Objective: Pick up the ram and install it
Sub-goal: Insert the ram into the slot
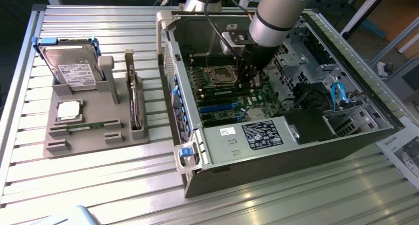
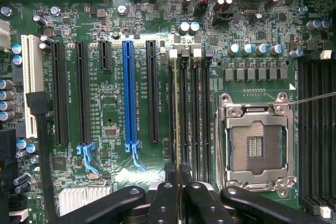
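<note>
Green along its thin upper edge, the long, narrow ram [image 2: 176, 108] is seen end-on to its face, standing on edge between the black fingertips [image 2: 185, 170] of the robot's dark gripper [image 2: 177, 174]. The jaws are drawn in narrow and pinch the stick from both sides. We take the open silver processor socket [image 2: 255, 145] as our landmark. The ram runs parallel to the socket's near side, over the row of black memory slots [image 2: 197, 114] just beside the socket, on the slot farthest from it. We cannot tell whether the ram is seated in that slot or only lined up above it. Beyond the memory slots from the socket lies a bright blue expansion slot [image 2: 129, 93] among black ones on the green motherboard [image 2: 113, 108]. In the exterior view the gripper [image 1: 248, 80] reaches down just beside the socket [image 1: 221, 75], inside the open grey metal computer case [image 1: 366, 102], under the thick grey arm [image 1: 275, 14]. Well apart from the socket, outside the case toward the exterior view's left, a grey plastic holder tray [image 1: 85, 141] rests on the slatted metal table [image 1: 262, 200]. It carries a second green stick [image 1: 98, 123], a square silver processor chip [image 1: 69, 110], a hard drive with a white label [image 1: 73, 63] and a dark card standing on edge [image 1: 134, 105].
</note>
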`<action>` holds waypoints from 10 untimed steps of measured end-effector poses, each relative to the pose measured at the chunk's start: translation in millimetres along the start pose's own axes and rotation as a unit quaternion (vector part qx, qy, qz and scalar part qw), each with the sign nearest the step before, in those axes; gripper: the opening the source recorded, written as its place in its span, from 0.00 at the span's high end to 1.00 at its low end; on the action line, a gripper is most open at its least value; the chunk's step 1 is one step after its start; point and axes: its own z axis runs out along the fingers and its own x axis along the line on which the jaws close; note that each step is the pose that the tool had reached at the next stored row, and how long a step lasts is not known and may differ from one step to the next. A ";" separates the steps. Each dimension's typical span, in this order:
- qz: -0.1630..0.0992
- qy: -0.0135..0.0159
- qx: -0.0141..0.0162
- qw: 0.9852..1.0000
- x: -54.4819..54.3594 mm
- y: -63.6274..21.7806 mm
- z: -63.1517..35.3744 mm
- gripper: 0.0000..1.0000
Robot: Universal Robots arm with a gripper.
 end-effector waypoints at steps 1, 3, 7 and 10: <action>0.000 0.000 0.000 1.000 0.0 0.0 0.6 0.88; 0.000 0.000 0.000 1.000 0.0 0.0 0.7 0.88; 0.000 0.000 0.000 1.000 0.1 0.3 0.8 0.87; 0.000 0.000 0.000 1.000 0.1 0.3 0.7 0.75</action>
